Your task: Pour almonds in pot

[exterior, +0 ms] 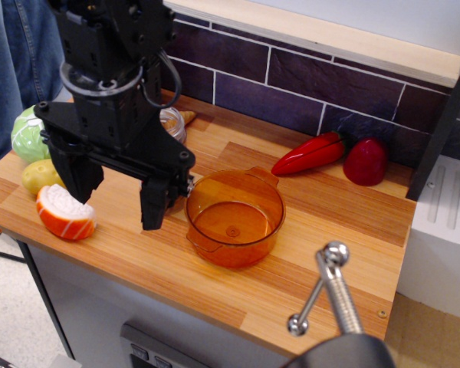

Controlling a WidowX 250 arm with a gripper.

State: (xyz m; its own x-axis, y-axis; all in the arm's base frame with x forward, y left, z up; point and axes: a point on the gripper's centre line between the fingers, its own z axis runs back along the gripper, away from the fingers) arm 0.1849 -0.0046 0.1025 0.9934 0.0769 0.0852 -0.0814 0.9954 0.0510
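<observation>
Setting: you are looking down on a wooden worktop (307, 253) backed by a dark purple tiled wall (291, 84) under a pale ledge.
Gripper: your gripper (116, 201) hangs spread wide over the left half of the worktop, its two black fingers apart and nothing between them.
Almonds: the jar (172, 123) sits left of the middle, near the wall, mostly hidden behind the arm; you see only a sliver of clear wall with tan contents, so the label cannot be read here.
Pot: the orange pot (235, 217) stands upright and empty just right of the gripper, near the worktop's middle.
Other items: a green vegetable (27, 134), a yellow potato (42, 175) and an orange-and-white piece (65, 213) lie at the left edge; a red pepper (310, 155) and a second red item (366, 162) rest far right, by the wall.
Step in hand: reaching for the jar, judged from the empty gripper; nothing has been poured.
Next move: you would bring the gripper back towards the wall, square the fingers around the jar, and mind the pot's rim close by.
</observation>
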